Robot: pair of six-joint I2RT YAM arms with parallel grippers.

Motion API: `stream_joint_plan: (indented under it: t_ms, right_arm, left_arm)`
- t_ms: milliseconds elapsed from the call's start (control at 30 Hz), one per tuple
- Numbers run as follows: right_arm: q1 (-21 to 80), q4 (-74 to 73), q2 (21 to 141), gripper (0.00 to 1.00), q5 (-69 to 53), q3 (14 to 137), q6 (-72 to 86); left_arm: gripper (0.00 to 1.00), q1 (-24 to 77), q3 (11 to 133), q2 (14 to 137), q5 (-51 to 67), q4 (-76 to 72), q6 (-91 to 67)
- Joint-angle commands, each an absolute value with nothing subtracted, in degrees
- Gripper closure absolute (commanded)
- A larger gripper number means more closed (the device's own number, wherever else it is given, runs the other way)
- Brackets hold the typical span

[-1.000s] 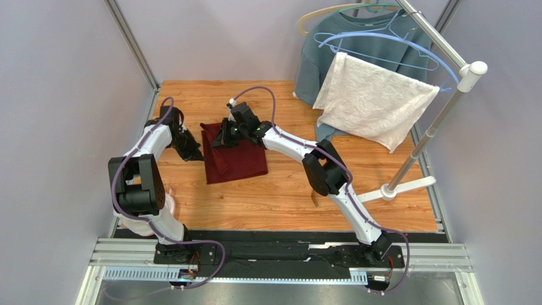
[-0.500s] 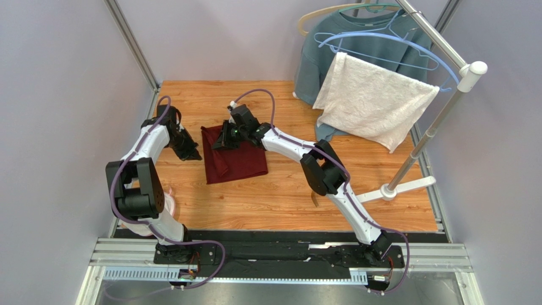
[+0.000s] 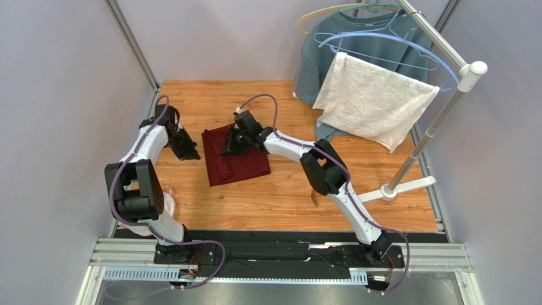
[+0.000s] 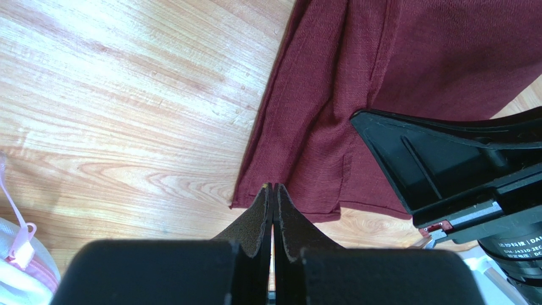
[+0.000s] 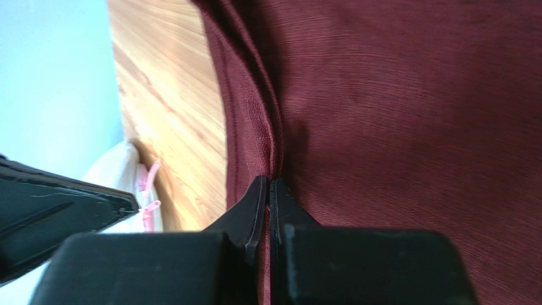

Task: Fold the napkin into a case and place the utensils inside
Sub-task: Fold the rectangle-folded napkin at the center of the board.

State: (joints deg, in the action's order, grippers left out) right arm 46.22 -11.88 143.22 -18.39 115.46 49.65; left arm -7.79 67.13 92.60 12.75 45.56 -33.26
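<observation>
While the napkin (image 3: 238,164) lay part-folded on the worktop (image 3: 273,197), the R pincer (image 3: 228,150) was clamped on a ridge of it — L pincer (image 3: 191,154) closed tight, empty, just beside its left edge.

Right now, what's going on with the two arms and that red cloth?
The right gripper is shut on a raised fold of the maroon napkin, over its far half. The left gripper is shut too, with its tips at the napkin's left edge; I cannot tell whether it pinches any cloth. The napkin lies on the wooden table, partly folded along its left side but otherwise broad, and nothing lies on it.
</observation>
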Motion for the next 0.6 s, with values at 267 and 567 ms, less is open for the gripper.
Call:
stream_joint_plan:
  t_ms: [267,567]
  right_arm:
    - [46.32,-9.93,141.77,1.0,-22.67,120.32,49.83]
    - [44.04,-8.61,140.11,0.5,-32.87,119.99,46.51]
  left_arm:
    - [0.99,-8.44,68.47,90.79,12.83,45.35,-32.43]
    - [0.95,-8.7,70.48,89.74,13.35,46.84,-29.19]
